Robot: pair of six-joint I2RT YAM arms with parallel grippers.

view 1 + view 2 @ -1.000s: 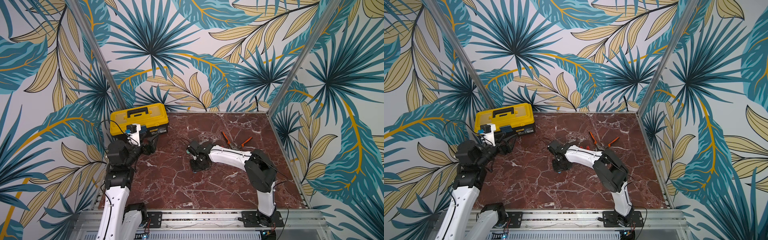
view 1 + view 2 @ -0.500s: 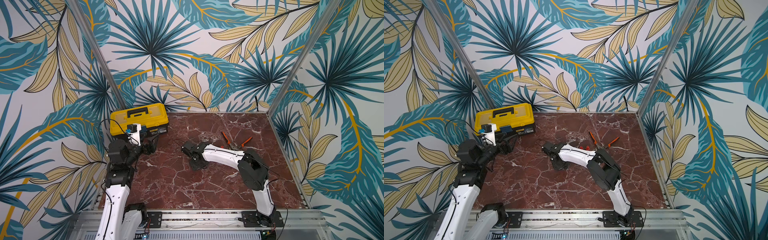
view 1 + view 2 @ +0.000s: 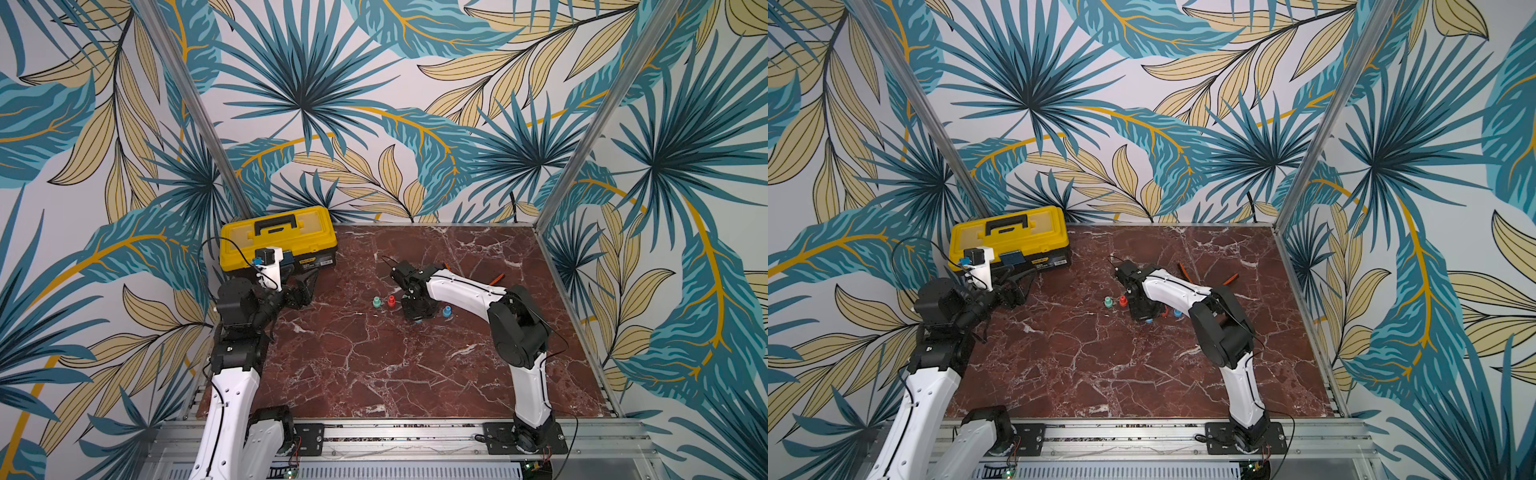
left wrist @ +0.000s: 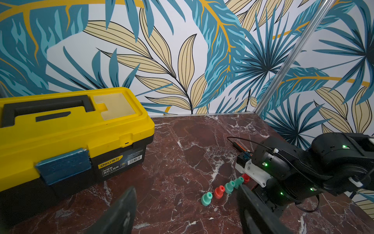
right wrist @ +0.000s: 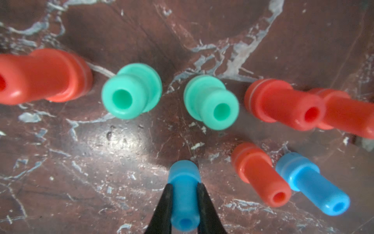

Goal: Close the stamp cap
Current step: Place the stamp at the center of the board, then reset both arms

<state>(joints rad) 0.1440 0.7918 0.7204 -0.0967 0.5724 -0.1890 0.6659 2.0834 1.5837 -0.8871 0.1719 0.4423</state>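
One blue stamp (image 5: 184,172), upright, long axis in line with the right hand (image 5: 184,186) grasping it from above; left hand (image 4: 186,192) released, well apart beside the toolbox (image 4: 66,129).

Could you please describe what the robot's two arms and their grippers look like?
Both the left arm and right arm have white shell links joined by bulky black joints. Thin black cables loop along them, and small green lights glow on the right arm's wrist. The left gripper and right gripper have slim, tapering black fingers.
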